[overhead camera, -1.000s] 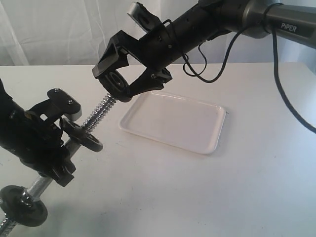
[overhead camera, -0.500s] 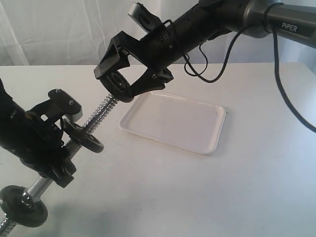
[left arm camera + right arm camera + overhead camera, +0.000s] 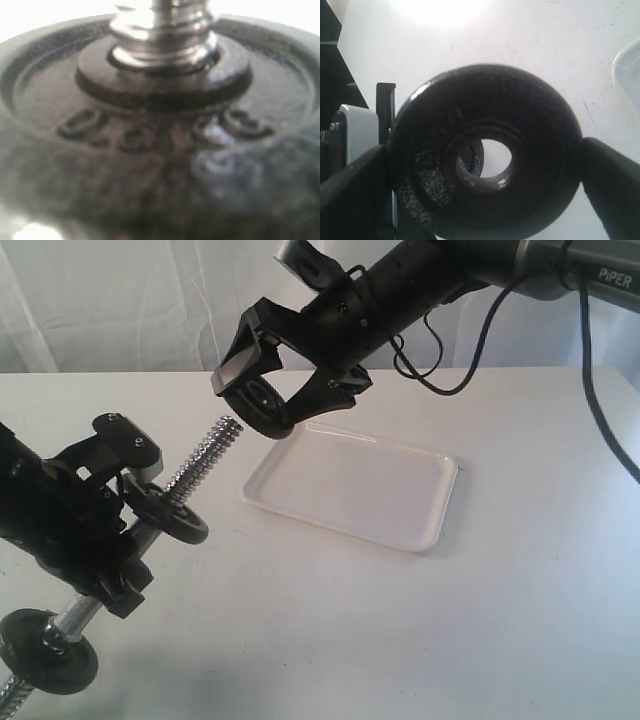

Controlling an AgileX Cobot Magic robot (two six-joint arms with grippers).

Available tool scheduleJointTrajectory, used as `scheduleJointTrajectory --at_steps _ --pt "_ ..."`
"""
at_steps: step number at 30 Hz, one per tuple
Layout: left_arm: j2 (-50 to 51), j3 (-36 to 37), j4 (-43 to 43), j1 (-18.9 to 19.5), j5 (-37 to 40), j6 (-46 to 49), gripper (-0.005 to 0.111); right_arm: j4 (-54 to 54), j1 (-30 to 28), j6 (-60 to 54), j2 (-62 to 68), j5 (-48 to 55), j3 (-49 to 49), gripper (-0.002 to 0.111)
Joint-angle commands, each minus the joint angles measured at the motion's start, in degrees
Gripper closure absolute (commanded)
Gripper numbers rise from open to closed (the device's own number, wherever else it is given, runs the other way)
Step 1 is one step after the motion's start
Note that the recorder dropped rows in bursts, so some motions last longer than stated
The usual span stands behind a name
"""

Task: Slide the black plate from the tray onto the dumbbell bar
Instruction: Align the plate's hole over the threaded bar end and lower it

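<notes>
- Right tool (image 3: 275, 400) is clamped on the black plate (image 3: 262, 406), held in the air just off the dumbbell bar (image 3: 200, 460) tip.
- Left tool (image 3: 128, 530) grips the tilted bar beside a mounted disc (image 3: 168, 522).
- Tray (image 3: 350, 485) lies on the worktop (image 3: 400, 640).

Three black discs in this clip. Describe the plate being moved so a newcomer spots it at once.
Find the white tray; above its corner nearest the bar hangs the right gripper. The plate is the disc pinched between its fingers, in the air just off the bar's threaded tip. The other two discs sit on the bar.
</notes>
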Motion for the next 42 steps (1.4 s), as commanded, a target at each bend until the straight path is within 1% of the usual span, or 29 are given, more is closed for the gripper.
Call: scheduleJointTrajectory --at_steps 1,8,16,25,30,42 --pt "-3.52 -1.68 -1.85 -0.08 -3.28 0.93 0.107 3.45 -0.12 0.35 -1.46 0.05 -0.12 0.108" --pt "-3.52 -1.68 -1.85 -0.08 -3.28 1.31 0.107 4.96 0.51 0.55 -2.09 0.05 0.41 0.108" --pt "-3.52 -1.68 -1.85 -0.08 -3.97 1.32 0.107 4.91 1.62 -0.57 -5.41 0.05 6.02 0.108" --pt "-3.65 -1.68 -1.85 -0.08 -4.35 1.32 0.107 5.05 1.75 -1.25 -5.98 0.05 6.14 0.108" --pt "-3.64 -1.68 -1.85 -0.08 -4.12 1.32 0.107 9.79 1.75 -3.65 -4.33 0.05 6.14 0.108" --pt "-3.64 -1.68 -1.85 -0.08 -4.12 1.32 0.107 9.89 1.75 -4.42 -2.33 0.05 6.14 0.108"
